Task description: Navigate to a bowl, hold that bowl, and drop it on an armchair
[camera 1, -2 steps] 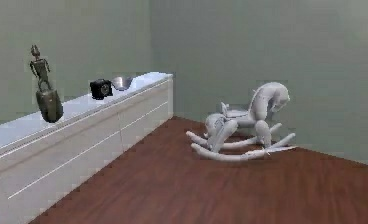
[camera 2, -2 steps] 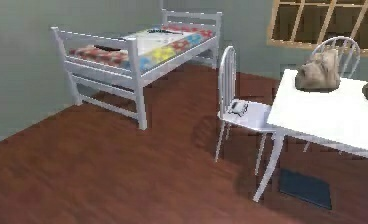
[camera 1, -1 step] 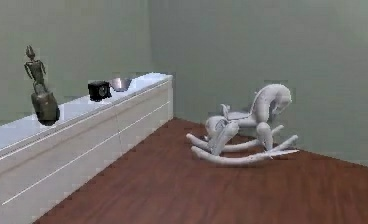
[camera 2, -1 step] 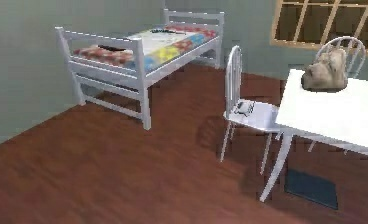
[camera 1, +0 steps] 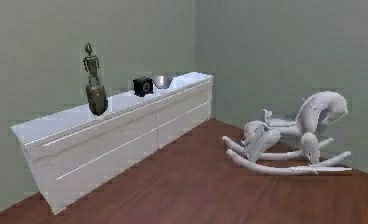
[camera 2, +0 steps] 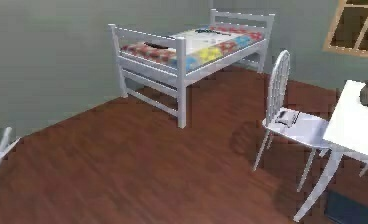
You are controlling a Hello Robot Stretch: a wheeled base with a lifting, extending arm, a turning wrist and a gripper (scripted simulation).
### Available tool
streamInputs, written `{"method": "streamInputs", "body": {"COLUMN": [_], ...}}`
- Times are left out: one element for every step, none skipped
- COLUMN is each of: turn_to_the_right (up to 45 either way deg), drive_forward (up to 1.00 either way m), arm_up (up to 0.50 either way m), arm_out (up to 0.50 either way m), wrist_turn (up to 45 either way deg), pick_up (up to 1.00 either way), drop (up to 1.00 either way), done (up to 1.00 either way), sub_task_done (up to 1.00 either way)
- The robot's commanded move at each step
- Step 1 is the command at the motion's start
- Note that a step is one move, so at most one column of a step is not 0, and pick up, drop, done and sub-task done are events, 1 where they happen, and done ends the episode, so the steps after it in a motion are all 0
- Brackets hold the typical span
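**Open room.** Forward view: bare wood floor (camera 1: 182, 185) runs from 6 o'clock up to the far corner. It is bounded at 9 o'clock by the drawer fronts under the long tabletop (camera 1: 57, 122) and at 4 o'clock by the runners of a white rocking horse (camera 1: 292, 140). A clear lane lies between the two. Arm side view: a wide stretch of floor from 6 to 9 o'clock, edged at 12 o'clock by the bed (camera 2: 187, 50) and at 3 o'clock by the chair (camera 2: 287, 115) and the small tabletop (camera 2: 357, 125).

**Count.**
- Bowl (camera 1: 163, 81), one: silvery, on the long tabletop toward its far end, about 11 o'clock in the forward view, just beside one black box (camera 1: 142, 86).
- Statue (camera 1: 95, 85), one: dark and upright, nearer along the same top.
- Rocking horse, one.
- Bed, one: white frame, patchwork cover.
- Chair, one.
- Window (camera 2: 354, 25), one, at 1 o'clock.
- Tabletops, two.

**Claw.** Its state cannot be told.
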Motion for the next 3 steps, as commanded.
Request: {"method": "streamInputs", "body": {"turn_to_the_right": [0.0, -12.0, 0.0], "drive_forward": [1.0, 0.0, 0.25], "arm_up": [0.0, 0.0, 0.0], "arm_out": [0.0, 0.0, 0.0], "wrist_turn": [0.0, 0.0, 0.0], "pick_up": [0.0, 0.0, 0.0], "drop": [0.0, 0.0, 0.0], "done": [0.0, 0.0, 0.0], "sub_task_done": [0.0, 0.0, 0.0]}}
